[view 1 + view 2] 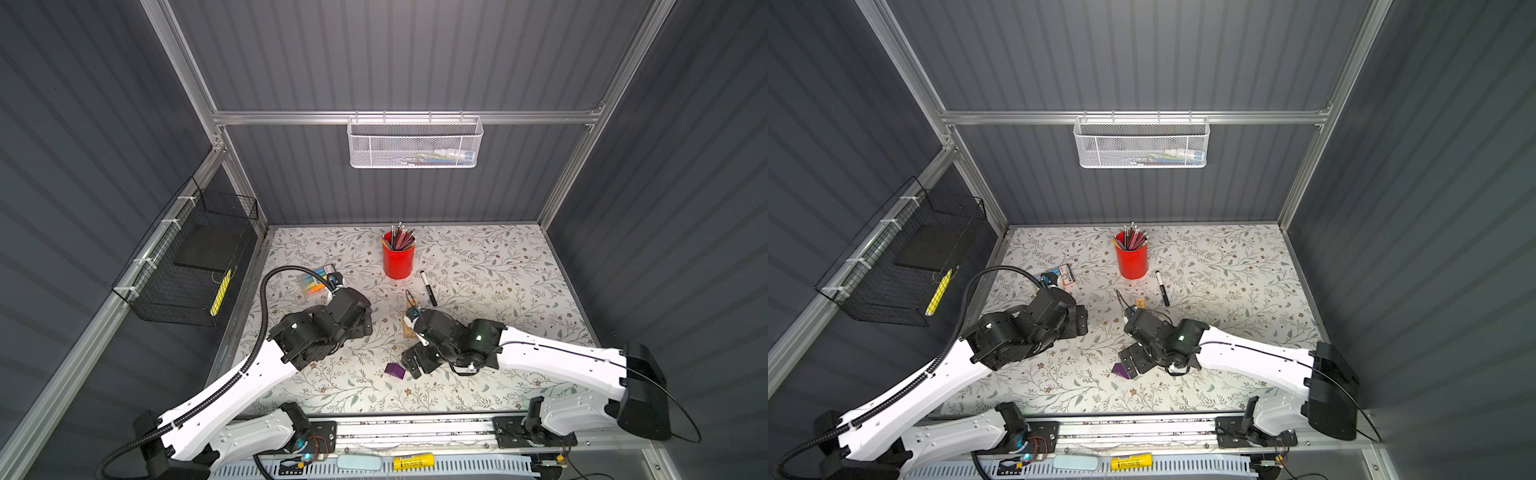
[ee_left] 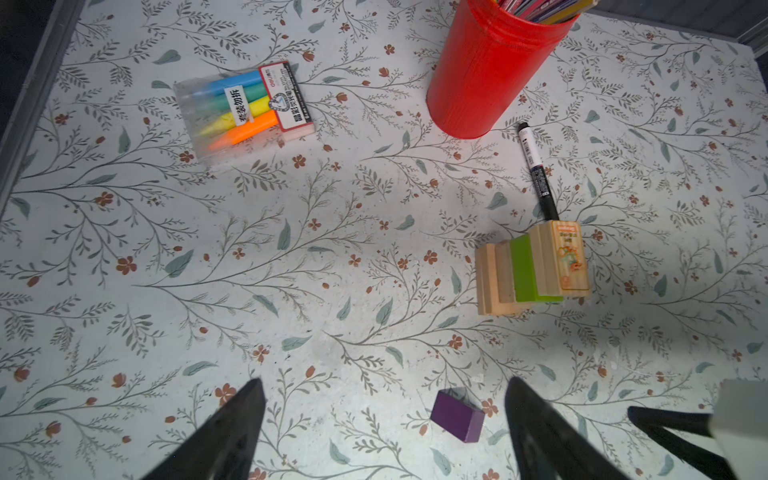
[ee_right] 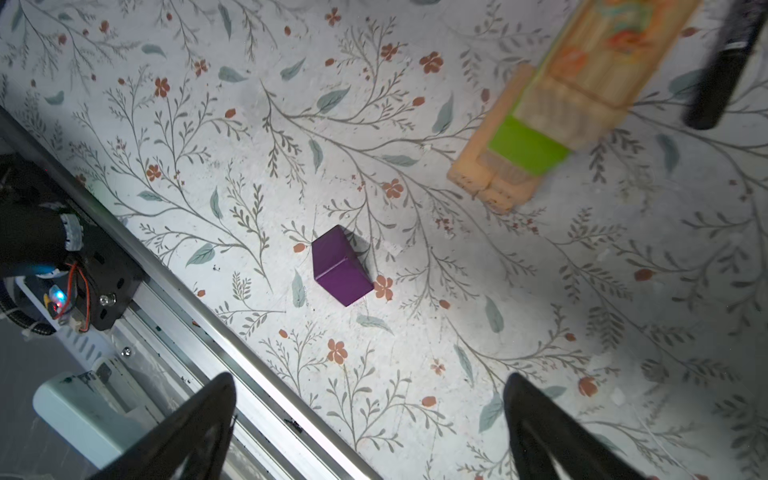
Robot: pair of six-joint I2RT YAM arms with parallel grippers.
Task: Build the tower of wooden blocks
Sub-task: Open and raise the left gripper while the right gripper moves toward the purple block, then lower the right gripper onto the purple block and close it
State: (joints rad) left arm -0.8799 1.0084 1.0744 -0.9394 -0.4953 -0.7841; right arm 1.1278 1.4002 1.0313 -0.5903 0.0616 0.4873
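Both grippers hang open and empty over the floral mat point(image 1: 498, 291). The right gripper point(image 3: 370, 378) is just beside the lone purple block point(image 3: 341, 266) at near-centre, and the left gripper point(image 2: 385, 381) is to that block's left. The wood block tower point(image 2: 534, 266), with a lime-green block point(image 2: 525, 268) mid-stack, stands farther back, and a black marker pen point(image 2: 538, 174) lies just beside it. The sound approach looks to be straddling the purple block's flat sides squarely, lifting straight up, then lowering onto the uneven stack from above.

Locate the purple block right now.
In both top views the purple block lies alone on the floral table near the front centre, beside the open right gripper, apart from the wood block tower behind it.
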